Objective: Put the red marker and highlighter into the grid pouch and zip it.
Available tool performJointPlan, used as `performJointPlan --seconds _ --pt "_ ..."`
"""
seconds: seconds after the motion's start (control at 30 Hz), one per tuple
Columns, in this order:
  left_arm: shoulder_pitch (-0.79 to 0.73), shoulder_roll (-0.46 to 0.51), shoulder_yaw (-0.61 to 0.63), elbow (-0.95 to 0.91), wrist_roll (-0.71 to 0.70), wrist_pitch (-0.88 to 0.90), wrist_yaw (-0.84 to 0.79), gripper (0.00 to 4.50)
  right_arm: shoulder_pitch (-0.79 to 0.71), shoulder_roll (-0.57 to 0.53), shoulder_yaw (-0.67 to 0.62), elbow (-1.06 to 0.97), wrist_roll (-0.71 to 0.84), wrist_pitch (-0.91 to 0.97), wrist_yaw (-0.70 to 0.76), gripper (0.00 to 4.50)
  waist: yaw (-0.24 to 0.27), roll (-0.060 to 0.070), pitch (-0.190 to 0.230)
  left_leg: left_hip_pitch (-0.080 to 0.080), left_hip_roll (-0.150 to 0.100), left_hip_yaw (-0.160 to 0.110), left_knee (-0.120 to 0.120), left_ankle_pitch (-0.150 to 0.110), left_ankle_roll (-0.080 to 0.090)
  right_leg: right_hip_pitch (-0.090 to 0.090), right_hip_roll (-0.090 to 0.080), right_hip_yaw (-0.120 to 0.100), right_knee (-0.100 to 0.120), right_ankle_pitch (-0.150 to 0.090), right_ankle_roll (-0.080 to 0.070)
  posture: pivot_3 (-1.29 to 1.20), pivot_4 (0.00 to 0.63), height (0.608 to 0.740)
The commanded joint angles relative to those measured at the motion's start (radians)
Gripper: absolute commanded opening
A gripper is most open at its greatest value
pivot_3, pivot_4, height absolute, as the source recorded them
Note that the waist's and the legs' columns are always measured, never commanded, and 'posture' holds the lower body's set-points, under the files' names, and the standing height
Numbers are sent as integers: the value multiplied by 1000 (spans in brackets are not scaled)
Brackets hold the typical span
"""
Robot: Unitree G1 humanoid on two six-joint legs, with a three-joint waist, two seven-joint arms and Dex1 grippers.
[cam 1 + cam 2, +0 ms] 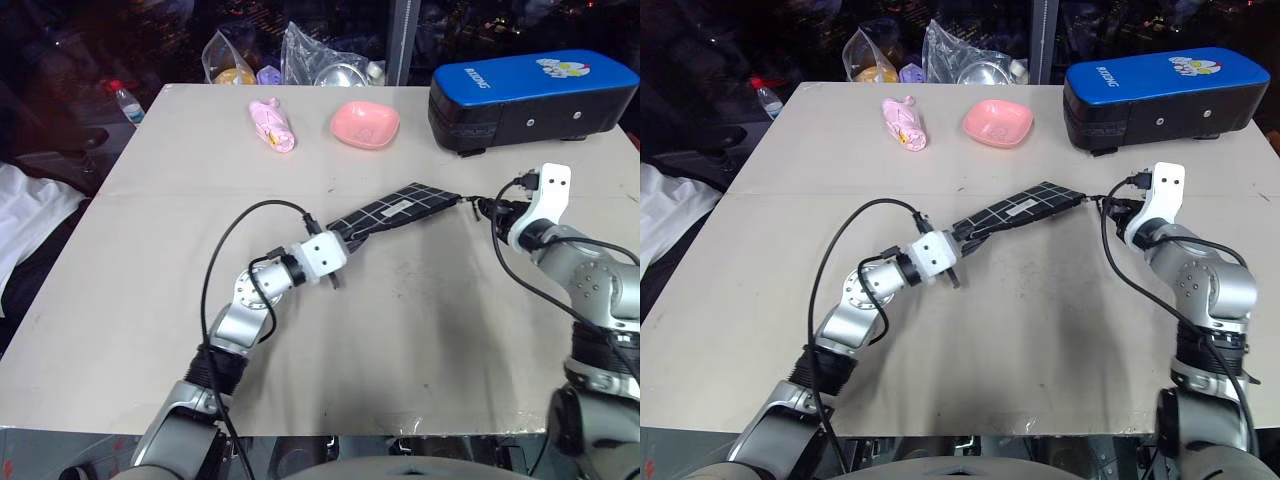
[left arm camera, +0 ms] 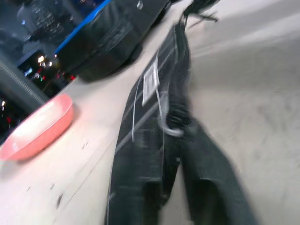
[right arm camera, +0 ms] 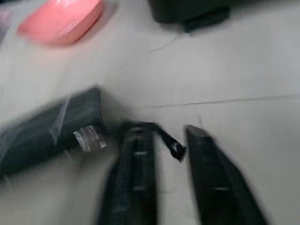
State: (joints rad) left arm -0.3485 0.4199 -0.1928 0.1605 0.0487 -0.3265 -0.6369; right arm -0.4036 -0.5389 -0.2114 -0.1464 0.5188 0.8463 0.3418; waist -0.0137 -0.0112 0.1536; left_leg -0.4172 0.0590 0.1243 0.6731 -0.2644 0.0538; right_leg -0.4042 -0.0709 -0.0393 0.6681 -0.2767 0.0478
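Observation:
The grid pouch (image 1: 395, 212) is held up above mid-table, running diagonally from near left to far right. My left gripper (image 1: 342, 250) is at its near left end, nearly closed, with the pouch's fabric (image 2: 140, 140) between its fingers. At the pouch's far right end my right gripper (image 3: 165, 131) is open. The black zipper pull (image 3: 173, 147) is above the table between its fingers (image 3: 215, 187), and a silver ring (image 3: 89, 136) shows at the pouch's end. The red marker and the highlighter are out of view.
A blue-and-black hard case (image 1: 535, 95) stands at the back right. A pink dish (image 1: 365, 123) and a pink packet (image 1: 272, 125) sit behind the pouch. Plastic bags (image 1: 320, 55) and a bottle (image 1: 127, 103) line the far edge. White cloth (image 1: 25, 215) lies off the table's left side.

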Motion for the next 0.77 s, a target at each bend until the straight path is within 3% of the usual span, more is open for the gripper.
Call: performJointPlan --seconds 0.03,0.13,0.17,0.2,0.33,0.47,0.6,0.77 --pt "64 29 66 -88 -79 48 -14 2272 73 -105 50 -3 -49 -187 241 2703 -2 0 0 1 0 0 -2 0 0 0 0 0 -1 0 0 0 150 740" --pt "158 35 127 -193 -196 165 -26 3743 145 -178 69 69 -107 -367 392 4179 -2 0 0 1 0 1 -3 0 0 0 0 0 -3 0 0 0 150 740" --pt "194 43 144 -234 -232 208 -35 4162 163 -194 70 99 -125 -417 423 4500 -2 0 0 1 1 1 -3 0 0 0 0 0 -4 0 0 0 150 740" --pt "240 55 162 -282 -271 256 -44 4410 180 -215 74 131 -134 -461 477 4500 -1 0 0 1 1 2 -3 0 0 0 0 0 -4 0 0 0 150 740" --pt "395 94 220 -435 -366 398 -50 4410 215 -242 50 221 -88 -551 657 4500 -1 0 0 1 1 2 -3 0 0 1 0 1 -4 0 0 0 150 740" --pt "543 99 266 -568 -421 493 -18 4410 198 -228 23 428 -108 -809 808 4500 1 0 0 3 1 2 -2 0 0 2 0 1 -4 0 0 0 150 740" --pt "667 86 252 -642 -390 518 21 4410 151 -235 25 612 -131 -880 858 4500 3 0 0 4 0 2 -1 0 0 4 0 2 -5 0 0 0 150 740" --pt "687 90 242 -642 -349 504 33 4410 95 -218 24 740 -136 -954 927 4500 4 0 0 5 0 1 -1 0 0 4 0 2 -4 0 -1 0 150 740"
